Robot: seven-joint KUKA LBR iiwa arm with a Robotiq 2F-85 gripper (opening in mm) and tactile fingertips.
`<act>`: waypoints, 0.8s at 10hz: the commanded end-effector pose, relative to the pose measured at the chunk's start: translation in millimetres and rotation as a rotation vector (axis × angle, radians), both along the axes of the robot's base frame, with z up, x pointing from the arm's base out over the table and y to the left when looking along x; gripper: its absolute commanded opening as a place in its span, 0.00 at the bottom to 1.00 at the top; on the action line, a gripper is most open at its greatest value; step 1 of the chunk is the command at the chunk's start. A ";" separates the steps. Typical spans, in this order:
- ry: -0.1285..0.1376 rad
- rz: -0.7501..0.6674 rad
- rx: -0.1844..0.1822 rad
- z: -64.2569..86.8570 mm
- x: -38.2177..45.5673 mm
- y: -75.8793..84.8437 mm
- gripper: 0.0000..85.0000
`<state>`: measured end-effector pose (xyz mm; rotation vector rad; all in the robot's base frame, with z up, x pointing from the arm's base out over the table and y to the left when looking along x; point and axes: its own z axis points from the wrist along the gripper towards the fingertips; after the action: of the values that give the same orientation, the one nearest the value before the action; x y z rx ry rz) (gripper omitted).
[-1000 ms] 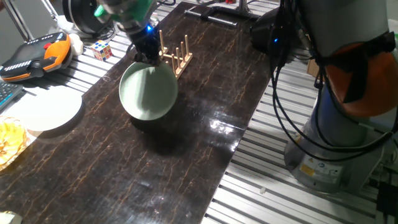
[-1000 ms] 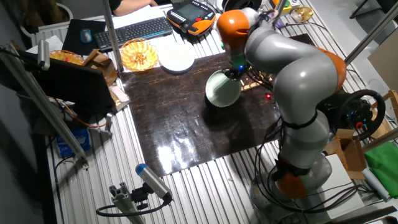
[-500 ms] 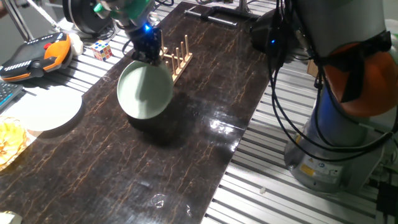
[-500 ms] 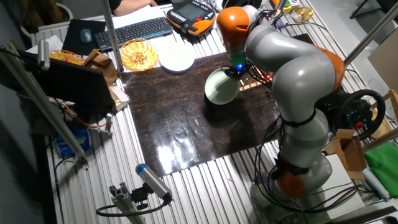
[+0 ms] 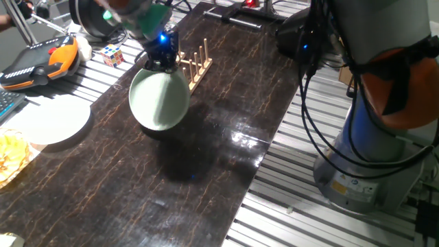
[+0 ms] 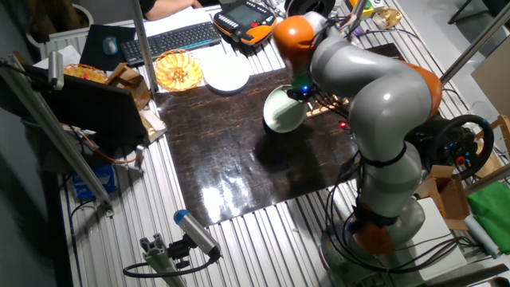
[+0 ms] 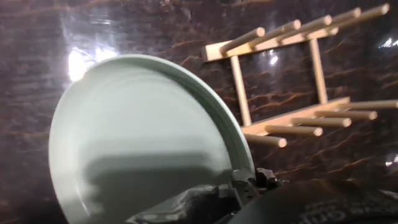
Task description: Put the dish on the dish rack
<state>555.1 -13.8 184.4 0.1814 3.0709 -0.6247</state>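
The dish (image 5: pixel 159 99) is a pale mint-green round plate with a darker rim. It hangs tilted on edge above the dark tabletop, its inside facing the camera. My gripper (image 5: pixel 162 60) is shut on its upper rim. In the other fixed view the dish (image 6: pixel 284 112) is under the hand, and in the hand view it (image 7: pixel 137 143) fills the left half. The dish rack (image 5: pixel 194 63) is light wood with upright pegs and stands just behind and right of the dish. It also shows in the hand view (image 7: pixel 292 81) at the upper right, apart from the dish.
A flat white plate (image 5: pixel 48 120) lies at the table's left edge. A Rubik's cube (image 5: pixel 112 55) and an orange-black pendant (image 5: pixel 38 60) lie behind it. A yellow bowl (image 6: pixel 178 70) and keyboard (image 6: pixel 171 38) sit beyond. The robot base (image 5: pixel 370 137) stands at the right.
The gripper and dish are still in about the same place; the dish's shadow on the table is too. The rack has not moved.
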 end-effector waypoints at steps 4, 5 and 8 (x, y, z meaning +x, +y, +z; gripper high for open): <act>0.019 0.014 -0.151 18.5 4.8 -10.7 0.02; 0.027 0.027 -0.157 33.4 9.7 -21.3 0.02; 0.031 0.054 -0.203 72.4 16.5 -54.9 0.02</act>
<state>571.7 -66.7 240.4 0.0826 2.9992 -0.9470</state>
